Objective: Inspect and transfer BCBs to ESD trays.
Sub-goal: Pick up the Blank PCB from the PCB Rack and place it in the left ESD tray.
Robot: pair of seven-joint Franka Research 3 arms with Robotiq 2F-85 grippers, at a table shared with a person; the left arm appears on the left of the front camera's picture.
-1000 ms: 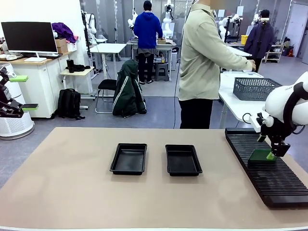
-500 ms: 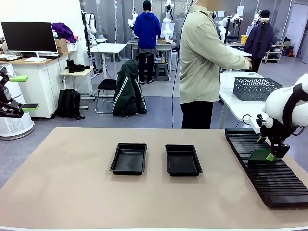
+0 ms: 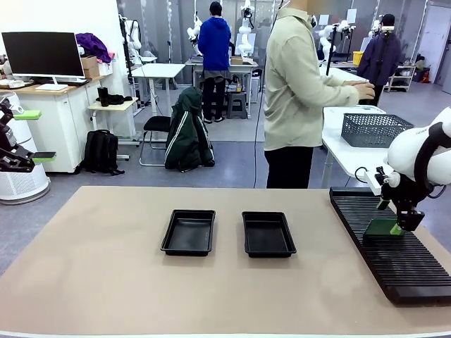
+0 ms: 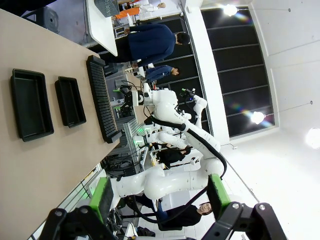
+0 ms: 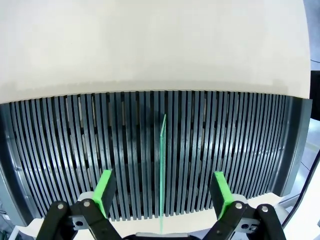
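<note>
Front view: ribbed rack [image 3: 402,274] lies right of ESD trays [image 3: 188,232], basket [image 3: 373,130] beyond.

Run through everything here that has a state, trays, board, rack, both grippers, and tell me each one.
Left ESD tray: empty.
Right ESD tray: empty.
Rack: holds one board; other visible slots bare.
BCB: upright on edge in one slot, not gripped.
Right gripper: open, pads either side of the BCB, not touching.
Left gripper: open, holding nothing.
</note>
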